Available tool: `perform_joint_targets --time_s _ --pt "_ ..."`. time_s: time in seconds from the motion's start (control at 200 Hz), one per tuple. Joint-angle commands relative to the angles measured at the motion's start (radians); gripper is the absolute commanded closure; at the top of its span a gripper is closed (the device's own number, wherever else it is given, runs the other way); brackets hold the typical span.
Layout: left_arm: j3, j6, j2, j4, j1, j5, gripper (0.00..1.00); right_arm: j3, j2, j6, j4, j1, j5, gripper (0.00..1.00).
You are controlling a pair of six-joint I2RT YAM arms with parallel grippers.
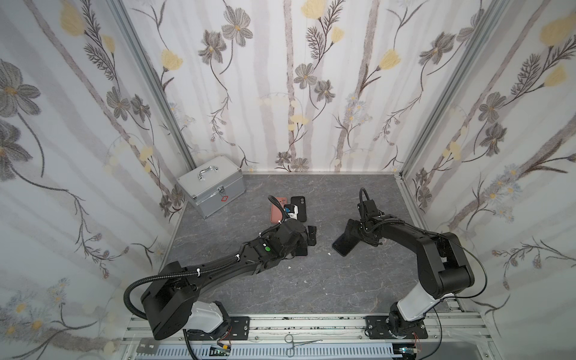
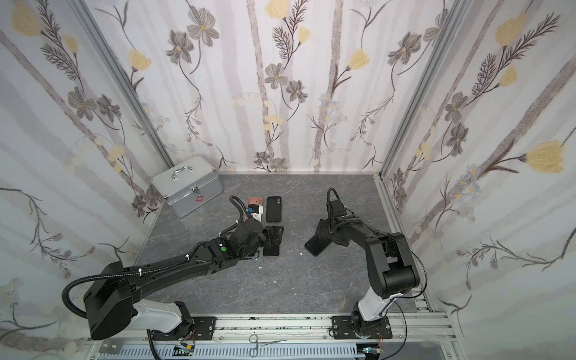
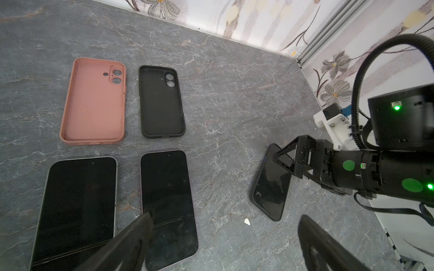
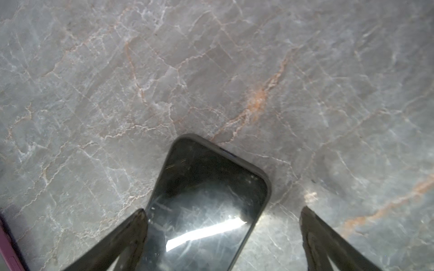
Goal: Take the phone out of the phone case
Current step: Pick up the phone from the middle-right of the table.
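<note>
There are 2 empty cases [image 3: 94,101], 2 bare phones [image 3: 168,201] and 1 cased phone [image 3: 272,185]. The right gripper [image 4: 223,213] tilts down over the cased phone, and the left gripper [image 3: 225,219] reaches over the bare phones. Both are spread wide and empty.

Salmon-pink case [image 3: 92,101], black case [image 3: 162,103], black-cased phone [image 3: 272,185], grey marble-veined table [image 3: 234,93], grey-and-yellow floral wallpaper [image 1: 280,78], silver box [image 1: 212,187]

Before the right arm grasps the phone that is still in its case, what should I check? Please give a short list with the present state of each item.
1. Right gripper open: ok.
2. Left gripper open and empty: ok.
3. Cased phone centred between the right fingers: not ok, it lies toward one finger.
4. Right fingers touching it: cannot tell.
5. Bare phones and empty cases apart from it: ok.
</note>
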Motion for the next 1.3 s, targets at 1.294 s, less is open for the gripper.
perform_joint_targets --time_s 1.294 --pt "-0.107 -0.030 -0.058 0.072 0.079 0.086 0.00 0.291 0.267 0.011 -0.163 0.115 0.066 0.05"
